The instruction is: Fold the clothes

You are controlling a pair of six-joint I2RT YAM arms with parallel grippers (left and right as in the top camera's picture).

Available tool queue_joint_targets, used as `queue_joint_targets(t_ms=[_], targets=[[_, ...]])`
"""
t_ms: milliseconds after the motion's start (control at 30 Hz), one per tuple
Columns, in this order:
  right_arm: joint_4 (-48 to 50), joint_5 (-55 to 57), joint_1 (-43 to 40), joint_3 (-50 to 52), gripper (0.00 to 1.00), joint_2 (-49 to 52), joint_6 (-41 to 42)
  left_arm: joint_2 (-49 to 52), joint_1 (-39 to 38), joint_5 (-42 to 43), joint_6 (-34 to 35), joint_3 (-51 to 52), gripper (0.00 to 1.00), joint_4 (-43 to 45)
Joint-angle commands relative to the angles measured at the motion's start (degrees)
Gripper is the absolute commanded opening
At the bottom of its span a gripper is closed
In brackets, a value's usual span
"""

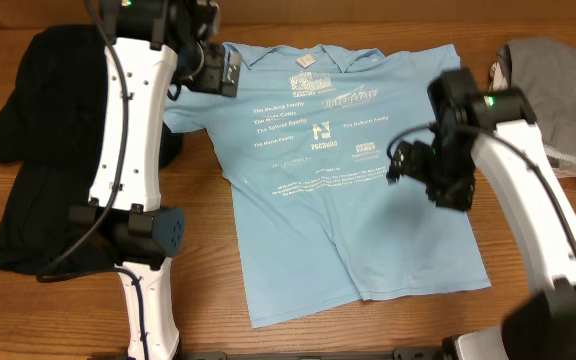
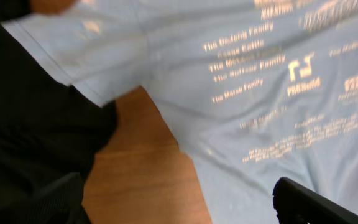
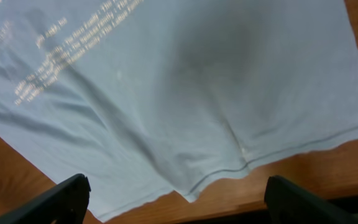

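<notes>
The light blue T-shirt lies spread flat mid-table, print up. The left pincer hangs released over its sleeve at ten o'clock. The right pincer, also released, hovers over the three-o'clock side. A black shirt lies at nine.

Hidden, cropped and blurred parts

From overhead, the left arm covers the T-shirt's sleeve on the black shirt's side, along with a strip of that black shirt. The right arm hides the lower part of the other sleeve. The grey garment is cut off by the picture's right edge. The lower rows of white print are too small to read. The left wrist view is blurred and its lettering smeared. Each wrist view shows only the finger ends of the left tool and right tool, cropped at the bottom edge. From overhead the right tool's jaws are blurred.
</notes>
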State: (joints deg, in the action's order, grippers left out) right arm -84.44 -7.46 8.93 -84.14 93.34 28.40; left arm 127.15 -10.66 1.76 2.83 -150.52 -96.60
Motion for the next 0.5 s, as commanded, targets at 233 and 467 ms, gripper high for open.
queue_joint_targets(t_ms=[233, 467], targets=[[14.0, -2.1, -0.3, 24.7, 0.98, -13.9, 4.9, -12.4, -6.0, 0.3, 0.0, 25.9, 0.95, 2.1], [29.7, -4.2, -0.4, 33.8, 0.94, -11.1, 7.9, -12.5, -7.4, 0.4, 0.7, 36.2, 0.97, 14.3]])
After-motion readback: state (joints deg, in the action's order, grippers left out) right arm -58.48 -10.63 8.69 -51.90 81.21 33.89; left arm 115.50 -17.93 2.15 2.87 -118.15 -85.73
